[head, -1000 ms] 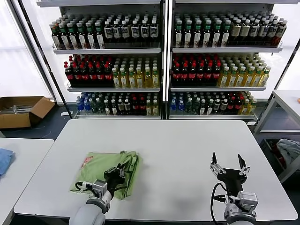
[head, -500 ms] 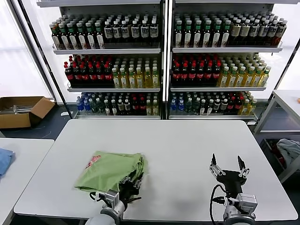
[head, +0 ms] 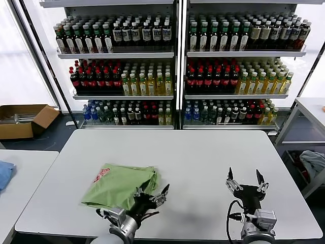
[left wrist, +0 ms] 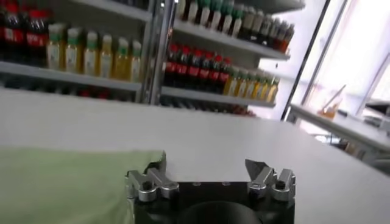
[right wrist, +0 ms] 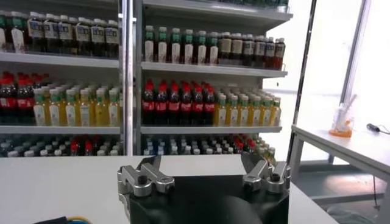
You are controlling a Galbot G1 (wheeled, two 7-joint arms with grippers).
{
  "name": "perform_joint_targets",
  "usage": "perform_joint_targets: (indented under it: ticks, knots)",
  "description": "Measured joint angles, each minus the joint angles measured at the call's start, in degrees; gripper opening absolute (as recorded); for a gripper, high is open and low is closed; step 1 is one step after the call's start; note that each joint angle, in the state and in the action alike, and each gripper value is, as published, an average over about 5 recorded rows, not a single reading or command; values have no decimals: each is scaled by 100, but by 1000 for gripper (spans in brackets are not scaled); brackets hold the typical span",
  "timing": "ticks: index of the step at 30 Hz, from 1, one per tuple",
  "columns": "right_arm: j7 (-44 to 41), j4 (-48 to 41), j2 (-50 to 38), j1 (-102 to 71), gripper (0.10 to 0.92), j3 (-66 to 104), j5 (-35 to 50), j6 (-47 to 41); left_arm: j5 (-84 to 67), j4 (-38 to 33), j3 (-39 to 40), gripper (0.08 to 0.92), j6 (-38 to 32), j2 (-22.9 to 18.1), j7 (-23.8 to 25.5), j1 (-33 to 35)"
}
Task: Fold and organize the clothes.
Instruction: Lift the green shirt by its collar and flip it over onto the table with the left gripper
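The light green polo shirt (head: 118, 185) lies folded on the white table (head: 193, 157), front left, with a bit of red print showing at its far left corner. My left gripper (head: 151, 193) is open and empty just off the shirt's right edge, near the table's front. In the left wrist view the gripper (left wrist: 207, 167) stands open over bare table with the shirt (left wrist: 61, 185) beside one finger. My right gripper (head: 246, 179) is open and empty above the front right of the table; it shows open in the right wrist view (right wrist: 201, 164).
Shelves of bottles (head: 172, 71) stand behind the table. A second white table with a blue cloth (head: 4, 173) is at the far left. A cardboard box (head: 23, 119) lies on the floor. A side table is at the right, with grey cloth in a dark crate low down by it.
My left gripper drew back off the shirt toward the right and opened, letting the fabric go. The shirt's right edge has settled folded. The right gripper has barely moved.
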Motion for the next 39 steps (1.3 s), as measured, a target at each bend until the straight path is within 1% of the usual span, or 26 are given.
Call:
perform_joint_targets:
  ticks: [4,8,13,17,24,39]
  knots:
    - [0,-48,-63,87,823,-43,21,-42,-180,-265,-331,810,15,156,-63,-84]
    - [2,-102,-132,201,823,-96,58,-84,-283,-317,-828,822,65,413,-157,-173]
    - [-6,-152,-195,335,823,-135,106,-120,-363,-73,-1427,823,70,744,-200,-224]
    - [-10,-157,-211,391,823,-154,130,-130,-398,236,-1724,823,64,884,-185,-266]
    - [-14,-153,-219,398,823,-160,135,-131,-457,702,-1947,823,132,1008,-97,-270]
    - [-32,-46,-157,254,823,-222,52,-133,-556,1379,-2059,823,238,1113,114,-354]
